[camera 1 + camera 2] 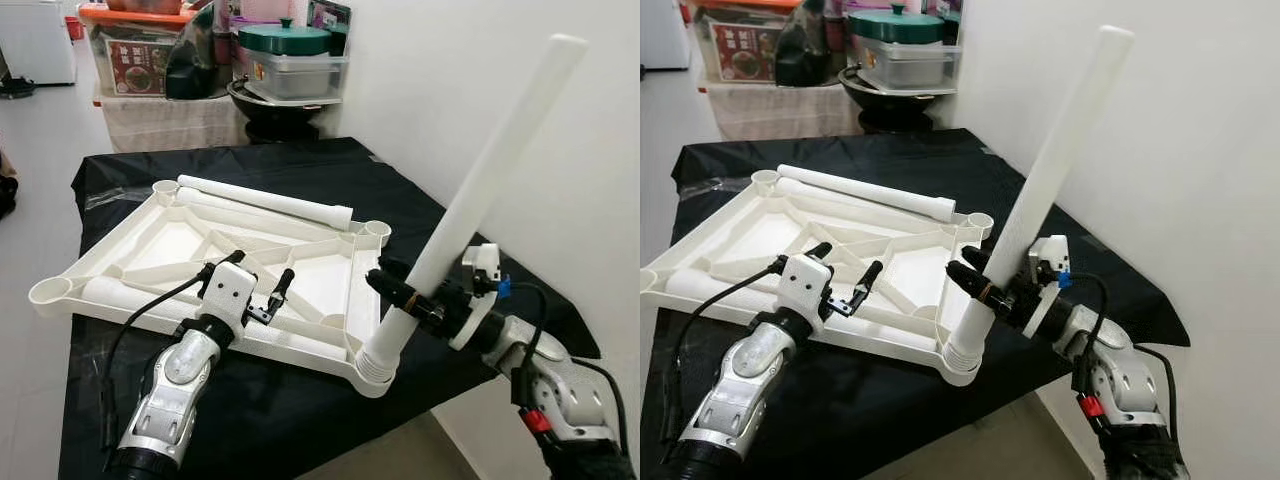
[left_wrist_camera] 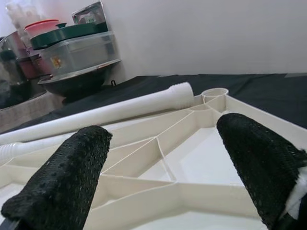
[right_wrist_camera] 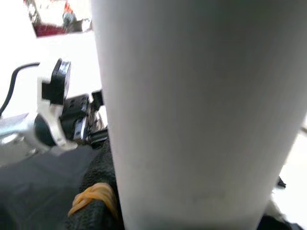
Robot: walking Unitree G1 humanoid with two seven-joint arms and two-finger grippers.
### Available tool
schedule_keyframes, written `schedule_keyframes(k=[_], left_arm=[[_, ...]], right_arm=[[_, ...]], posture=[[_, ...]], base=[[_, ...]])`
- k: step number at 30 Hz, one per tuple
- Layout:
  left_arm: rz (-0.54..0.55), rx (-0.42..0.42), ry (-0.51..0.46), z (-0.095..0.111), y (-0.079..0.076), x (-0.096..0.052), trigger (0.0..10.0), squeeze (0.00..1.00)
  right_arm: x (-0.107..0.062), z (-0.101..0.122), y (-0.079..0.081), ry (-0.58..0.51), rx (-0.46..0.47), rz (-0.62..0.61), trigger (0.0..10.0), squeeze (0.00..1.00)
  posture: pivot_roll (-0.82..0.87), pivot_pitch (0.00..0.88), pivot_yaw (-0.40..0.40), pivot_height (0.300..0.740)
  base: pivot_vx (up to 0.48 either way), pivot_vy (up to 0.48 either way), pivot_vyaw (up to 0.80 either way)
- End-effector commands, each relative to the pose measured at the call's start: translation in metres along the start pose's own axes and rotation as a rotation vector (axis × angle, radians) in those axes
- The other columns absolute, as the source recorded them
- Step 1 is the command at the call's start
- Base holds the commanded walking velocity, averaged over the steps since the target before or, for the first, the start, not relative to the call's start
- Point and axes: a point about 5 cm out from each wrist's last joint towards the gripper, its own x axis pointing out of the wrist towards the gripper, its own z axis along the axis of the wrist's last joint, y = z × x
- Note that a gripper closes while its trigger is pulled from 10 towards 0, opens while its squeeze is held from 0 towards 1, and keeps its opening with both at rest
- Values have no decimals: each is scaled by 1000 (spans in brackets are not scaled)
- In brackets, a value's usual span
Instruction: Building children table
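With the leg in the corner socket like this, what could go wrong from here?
1. The table leg leans well off vertical in the near corner socket; turning it at this angle may cross-thread or jam it.
2. That corner of the tabletop sits at the table edge, so sideways force from the right gripper might drag it off.
3. The left gripper is open above the tabletop, not bracing it.

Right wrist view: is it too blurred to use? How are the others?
Right wrist view: the table leg sits so close it is soft and featureless. Left wrist view: near fingers soft, tabletop behind sharp. Eye views: crisp, evenly lit.
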Motion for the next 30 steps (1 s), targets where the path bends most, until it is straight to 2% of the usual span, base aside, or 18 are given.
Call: schedule_keyframes(k=[1,3,5,6,7,9,26,30], left_arm=[[-10,5,4,-1,-4,0,10000,0],[-6,3,5,-2,-4,-1,10000,0],[3,-1,10,-3,-4,-3,10000,0],[3,-1,10,-3,-4,-3,10000,0],[7,-3,11,-3,-4,-3,10000,0],[11,-3,11,-3,-4,-4,10000,0],[57,-13,19,-6,-1,-11,10000,0],[56,-14,22,-6,-2,-11,10000,0]], right_arm=[[-7,-38,0,171,83,-34,10000,0],[-3,-34,-3,179,58,-7,10000,0],[5,-17,3,180,14,163,10000,0],[5,-17,3,180,14,163,10000,0],[7,-12,7,179,3,221,10000,0],[10,-9,9,184,-6,262,10000,0],[33,-10,5,201,4,357,10000,0],[34,-13,4,187,11,330,10000,0]], posture=[[76,0,-129,740],[82,0,-134,740],[101,0,-152,740],[101,0,-152,740],[103,0,-154,740],[111,0,-162,740],[153,0,-209,740],[144,0,-203,740]], base=[[0,0,0],[0,0,0],[0,0,0],[0,0,0],[0,0,0],[0,0,0],[0,0,0],[0,0,0]])
